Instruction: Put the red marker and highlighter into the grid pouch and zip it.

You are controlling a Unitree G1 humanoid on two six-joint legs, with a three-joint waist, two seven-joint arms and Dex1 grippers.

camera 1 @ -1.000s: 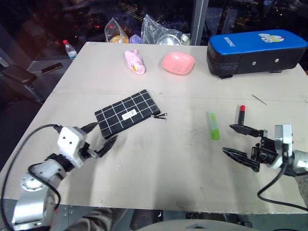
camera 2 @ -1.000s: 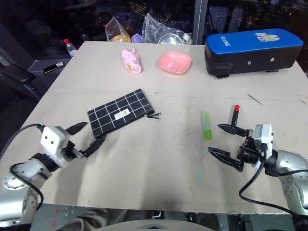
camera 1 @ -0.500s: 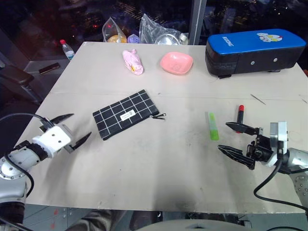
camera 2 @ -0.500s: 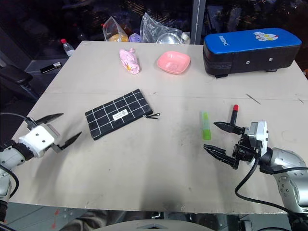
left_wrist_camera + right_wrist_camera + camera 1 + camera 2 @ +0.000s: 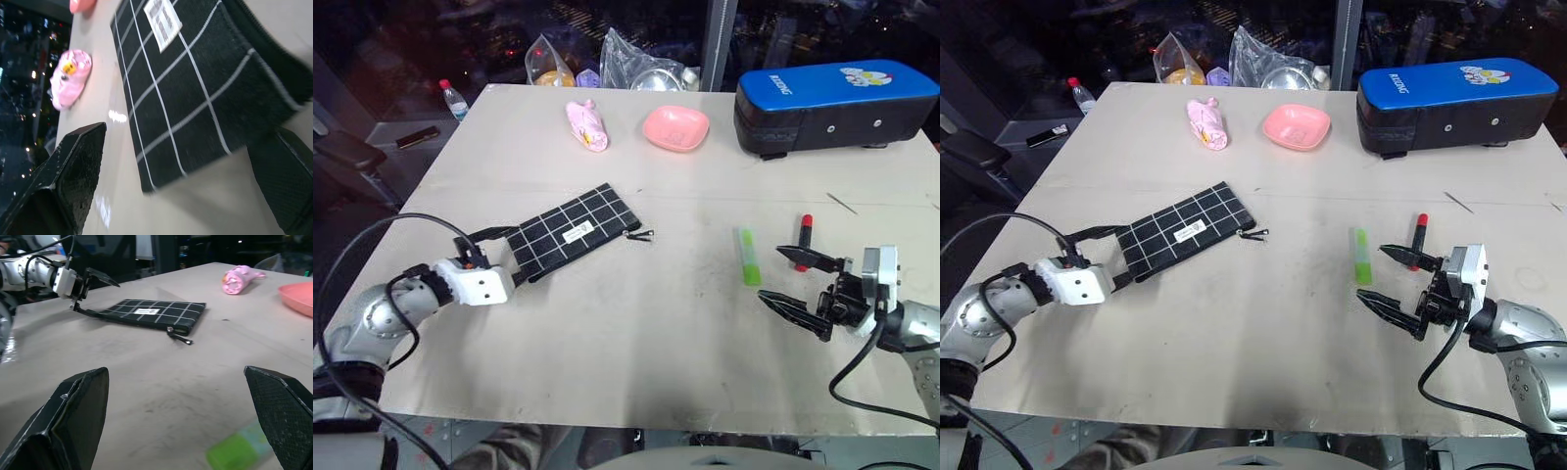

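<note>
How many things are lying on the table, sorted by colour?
Pink: 2, a wrapped bundle and a dish
Black with white grid: 1, the grid pouch
Light green: 1, the highlighter
Red: 1, the red marker
Blue and black: 1, a big case
Total: 6

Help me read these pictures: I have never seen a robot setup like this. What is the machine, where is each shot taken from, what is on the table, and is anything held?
It is a humanoid robot with two arms, each ending in a black two-fingered pincer. The two wide shots come from its head, looking down over the table. The two close shots come from cameras on its wrists, looking along the fingers.

On the table lie the grid pouch, the highlighter, the red marker, a pink bowl, a pink soft toy and a big blue-and-black case.

Nothing is held. The left pincer stands open astride the pouch's near end; the right pincer is open beside the highlighter and marker.
</note>
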